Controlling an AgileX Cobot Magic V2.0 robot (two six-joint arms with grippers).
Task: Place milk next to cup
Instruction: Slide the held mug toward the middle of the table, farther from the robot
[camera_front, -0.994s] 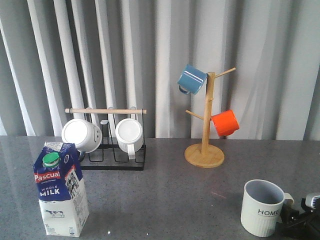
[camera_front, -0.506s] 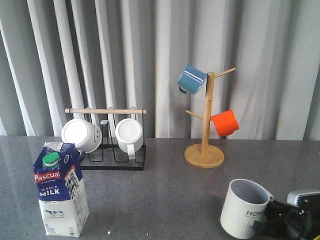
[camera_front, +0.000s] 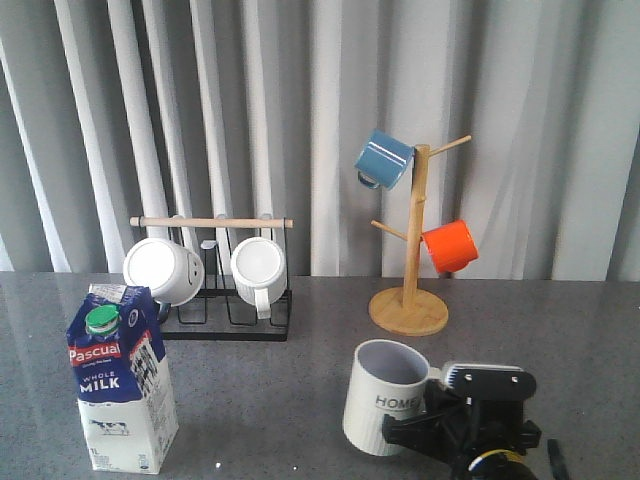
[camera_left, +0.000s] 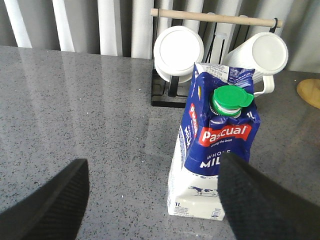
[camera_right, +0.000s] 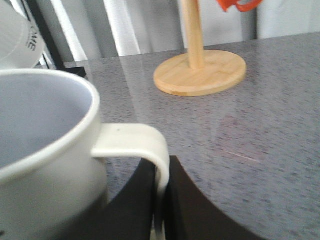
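Note:
The milk (camera_front: 121, 384), a dark blue and white carton with a green cap, stands upright at the front left of the table. In the left wrist view the milk (camera_left: 216, 150) sits just ahead of my left gripper (camera_left: 155, 202), which is open; the carton is in line with one finger (camera_left: 260, 200) rather than centred between the two. The cup (camera_front: 386, 397), off-white and ribbed with "HOME" on it, is at the front centre-right. My right gripper (camera_front: 431, 411) is shut on its squarish handle (camera_right: 135, 142), with the cup (camera_right: 40, 150) filling the lower left of the right wrist view and my right gripper (camera_right: 161, 200) pinching the handle's outer bar.
A black rack with a wooden bar (camera_front: 212, 222) holds two white mugs (camera_front: 163, 270) behind the milk. A wooden mug tree (camera_front: 410, 305) at the back right carries a blue mug (camera_front: 384, 158) and an orange mug (camera_front: 450, 246). Grey curtains close the back.
My right gripper has carried the cup leftward by its handle, from the table's right edge to the front centre-right. The milk has not moved.

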